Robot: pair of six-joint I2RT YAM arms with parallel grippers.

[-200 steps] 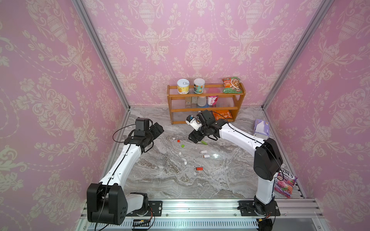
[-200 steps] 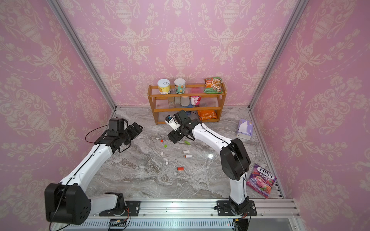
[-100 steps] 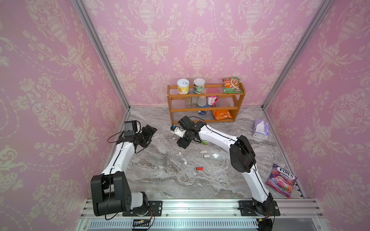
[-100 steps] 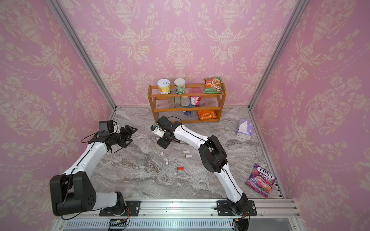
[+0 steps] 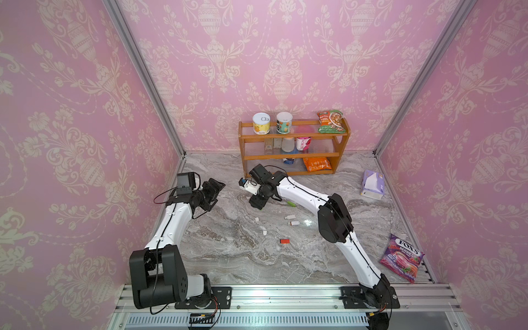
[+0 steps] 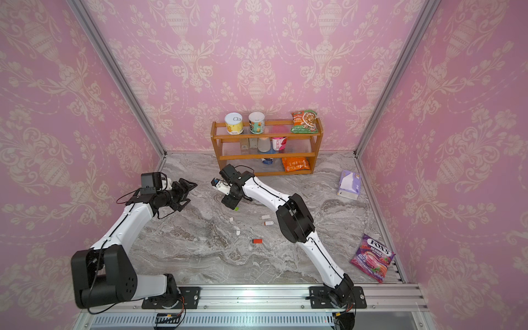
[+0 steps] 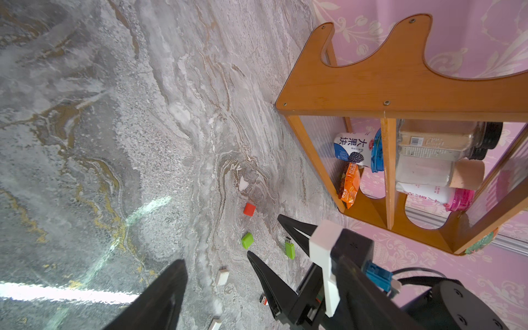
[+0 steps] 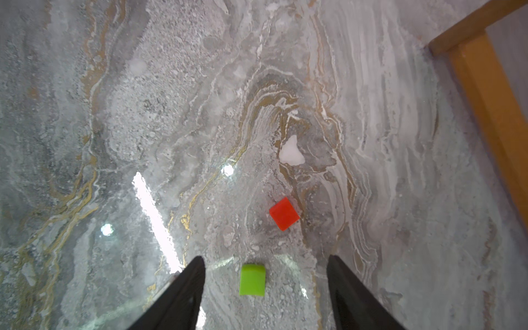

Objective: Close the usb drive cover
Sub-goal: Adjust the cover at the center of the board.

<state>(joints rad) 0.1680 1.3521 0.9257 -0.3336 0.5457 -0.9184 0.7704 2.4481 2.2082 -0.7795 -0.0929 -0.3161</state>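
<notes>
While the right jaws stand apart around a green cap (image 8: 252,279) (untouched), left jaws gape empty.

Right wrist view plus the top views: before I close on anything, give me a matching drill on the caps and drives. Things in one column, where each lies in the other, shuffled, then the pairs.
Things
1. green cap
2. red cap
3. red USB drive
4. green USB drive

Places
A. out in the open, well away from the right hand
B. between the right hand's open fingers, untouched
C. beside the right arm, back from its fingertips
D. just ahead of the right fingertips, outside them

Pairs: 1-B, 2-D, 3-A, 4-C
</notes>
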